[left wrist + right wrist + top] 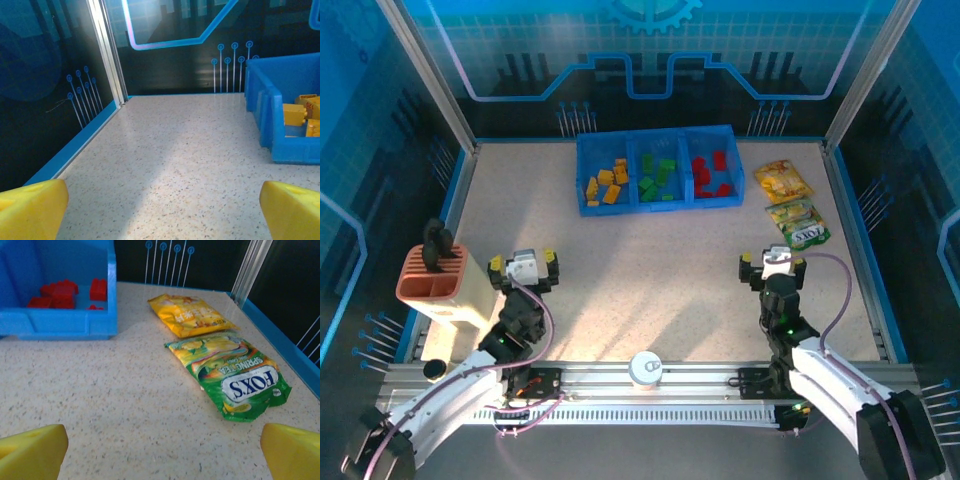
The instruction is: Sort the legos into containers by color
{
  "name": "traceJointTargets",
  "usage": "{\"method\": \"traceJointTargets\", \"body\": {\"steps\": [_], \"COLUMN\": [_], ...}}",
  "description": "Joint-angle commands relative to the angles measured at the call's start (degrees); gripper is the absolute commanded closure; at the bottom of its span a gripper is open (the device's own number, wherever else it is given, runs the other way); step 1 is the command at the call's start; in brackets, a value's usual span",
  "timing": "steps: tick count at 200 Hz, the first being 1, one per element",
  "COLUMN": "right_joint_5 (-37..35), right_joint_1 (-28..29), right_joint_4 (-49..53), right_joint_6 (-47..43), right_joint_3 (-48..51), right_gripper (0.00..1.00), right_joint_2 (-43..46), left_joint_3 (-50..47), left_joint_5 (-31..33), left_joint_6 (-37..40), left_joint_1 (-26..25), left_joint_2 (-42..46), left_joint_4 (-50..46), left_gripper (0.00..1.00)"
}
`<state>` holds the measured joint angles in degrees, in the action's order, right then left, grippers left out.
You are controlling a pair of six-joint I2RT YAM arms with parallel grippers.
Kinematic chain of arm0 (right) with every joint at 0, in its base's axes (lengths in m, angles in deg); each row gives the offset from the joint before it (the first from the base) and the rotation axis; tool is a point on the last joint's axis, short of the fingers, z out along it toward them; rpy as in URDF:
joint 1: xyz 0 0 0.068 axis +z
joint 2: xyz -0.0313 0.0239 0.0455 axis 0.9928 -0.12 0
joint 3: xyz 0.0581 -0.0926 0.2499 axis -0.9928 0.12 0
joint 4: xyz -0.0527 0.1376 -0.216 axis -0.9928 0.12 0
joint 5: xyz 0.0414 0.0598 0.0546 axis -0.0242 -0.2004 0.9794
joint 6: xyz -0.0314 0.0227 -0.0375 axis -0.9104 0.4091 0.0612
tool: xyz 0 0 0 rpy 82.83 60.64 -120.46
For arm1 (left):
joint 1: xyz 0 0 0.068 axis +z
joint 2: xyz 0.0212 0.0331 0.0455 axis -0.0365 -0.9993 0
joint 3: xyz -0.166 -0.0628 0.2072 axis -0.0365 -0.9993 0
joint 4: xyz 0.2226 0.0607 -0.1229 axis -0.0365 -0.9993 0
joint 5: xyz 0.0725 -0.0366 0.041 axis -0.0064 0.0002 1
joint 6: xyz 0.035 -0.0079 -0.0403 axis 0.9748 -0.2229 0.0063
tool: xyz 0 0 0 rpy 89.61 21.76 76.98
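Observation:
The blue tray [658, 206] stands at the back middle of the table with three compartments. Yellow-orange legos [606, 182] lie in the left one, green legos [658, 179] in the middle one, red legos [711, 173] in the right one. My left gripper [524, 262] is open at the near left, well short of the tray, with nothing between its yellow fingers [31, 206]. My right gripper [774, 264] is open at the near right, likewise empty. The left wrist view shows yellow-orange legos [299, 114] in the tray's end compartment [266, 117]; the right wrist view shows red legos [62, 293].
Two snack packets lie right of the tray, a yellow one [783, 181] and a green one [799, 224]. An orange ribbed holder [433, 278] with a dark tool stands at the left edge. Glass walls enclose the table at the back, left and right.

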<state>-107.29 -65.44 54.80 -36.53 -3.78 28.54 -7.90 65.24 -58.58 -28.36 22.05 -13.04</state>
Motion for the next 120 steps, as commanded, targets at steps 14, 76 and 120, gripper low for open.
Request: {"method": "traceJointTargets", "body": {"steps": [14, 76, 120], "right_joint_5": [0.82, 1.6, 4.5], "right_joint_1": [-1.62, -3.18, -4.4], "right_joint_4": [-14.78, -20.86, -33.05], "right_joint_6": [1.03, 2.79, 2.89], "right_joint_3": [2.6, 3.65, 3.66], "right_gripper": [0.0, 0.0, 0.0], "right_joint_2": [-1.8, -5.6, -16.23], "left_joint_3": [-2.29, -2.29, -2.34], "left_joint_5": [-5.54, -7.34, -8.95], "left_joint_6": [-0.81, -4.52, -6.76], "left_joint_1": [2.54, 5.29, 7.5], "left_joint_2": [-1.03, -2.77, -4.61], "left_joint_4": [4.2, 5.45, 6.97], "left_gripper": [0.01, 0.01, 0.01]}}
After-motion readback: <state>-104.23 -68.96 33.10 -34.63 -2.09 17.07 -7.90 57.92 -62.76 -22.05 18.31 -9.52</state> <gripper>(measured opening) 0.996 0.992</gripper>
